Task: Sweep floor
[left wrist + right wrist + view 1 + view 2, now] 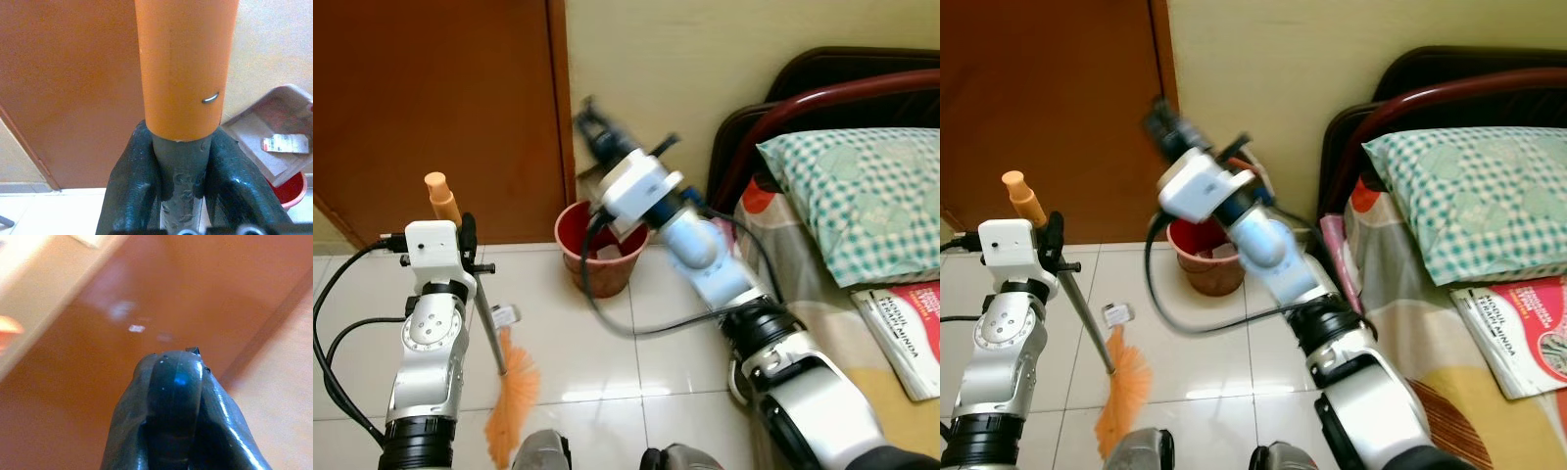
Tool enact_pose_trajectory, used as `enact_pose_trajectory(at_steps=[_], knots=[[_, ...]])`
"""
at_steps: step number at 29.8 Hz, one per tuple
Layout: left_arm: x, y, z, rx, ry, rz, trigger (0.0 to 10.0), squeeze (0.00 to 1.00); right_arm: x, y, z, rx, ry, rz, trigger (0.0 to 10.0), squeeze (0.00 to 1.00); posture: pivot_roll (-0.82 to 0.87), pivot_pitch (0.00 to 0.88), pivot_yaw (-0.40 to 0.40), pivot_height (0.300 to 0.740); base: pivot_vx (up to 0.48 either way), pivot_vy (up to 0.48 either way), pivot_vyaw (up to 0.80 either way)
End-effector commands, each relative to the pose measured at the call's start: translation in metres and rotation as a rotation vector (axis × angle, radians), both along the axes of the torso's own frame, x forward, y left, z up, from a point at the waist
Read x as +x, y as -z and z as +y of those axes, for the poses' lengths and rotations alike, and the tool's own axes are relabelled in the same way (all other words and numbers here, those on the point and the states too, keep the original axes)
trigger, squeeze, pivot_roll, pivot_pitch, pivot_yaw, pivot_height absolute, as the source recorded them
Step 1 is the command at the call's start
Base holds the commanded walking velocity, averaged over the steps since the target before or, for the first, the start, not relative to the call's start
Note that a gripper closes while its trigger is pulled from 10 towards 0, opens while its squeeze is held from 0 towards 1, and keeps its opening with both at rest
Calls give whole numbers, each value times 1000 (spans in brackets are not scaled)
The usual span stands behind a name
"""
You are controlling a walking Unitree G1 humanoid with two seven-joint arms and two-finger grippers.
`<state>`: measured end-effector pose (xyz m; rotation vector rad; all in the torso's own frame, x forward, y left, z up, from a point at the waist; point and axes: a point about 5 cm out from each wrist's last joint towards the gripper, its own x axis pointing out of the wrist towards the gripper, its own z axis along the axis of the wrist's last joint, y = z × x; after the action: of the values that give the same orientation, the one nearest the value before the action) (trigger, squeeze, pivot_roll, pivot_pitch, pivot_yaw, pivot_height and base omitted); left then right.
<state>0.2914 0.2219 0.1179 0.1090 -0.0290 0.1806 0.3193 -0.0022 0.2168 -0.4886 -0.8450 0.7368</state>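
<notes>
Orange-bristled broom [509, 392] (grey shaft, orange grip) clamped in left gripper [181, 181].

One broom [505, 377], bucket [597, 250], pillow [862, 191], book [908, 328]

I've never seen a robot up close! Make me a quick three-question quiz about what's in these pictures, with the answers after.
1. True or false: the left gripper is clamped on the orange-handled broom with orange bristles.
2. Which sits nearest the red plastic bucket by the brown wooden door? A) the raised right gripper B) the green checked pillow C) the red-covered book
3. Fill in: the small scrap of white paper lies on the white tiled ____.

Key: 1 true; 2 A; 3 floor.
</notes>
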Motion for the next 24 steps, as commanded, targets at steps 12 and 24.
enact_pose_trajectory(at_steps=[12, 24], knots=[[10, 3, -13, -36, 13, -3, 10000, 0, -5, -9, -7, -39, -6, -128, 10000, 0, 60, 22, -75, 740, 0, 0, 0], [3, 7, -11, 13, 40, 23, 10000, 0, 0, -111, -41, 369, 169, -239, 10000, 0, 67, 69, -60, 740, 0, 0, 0]])
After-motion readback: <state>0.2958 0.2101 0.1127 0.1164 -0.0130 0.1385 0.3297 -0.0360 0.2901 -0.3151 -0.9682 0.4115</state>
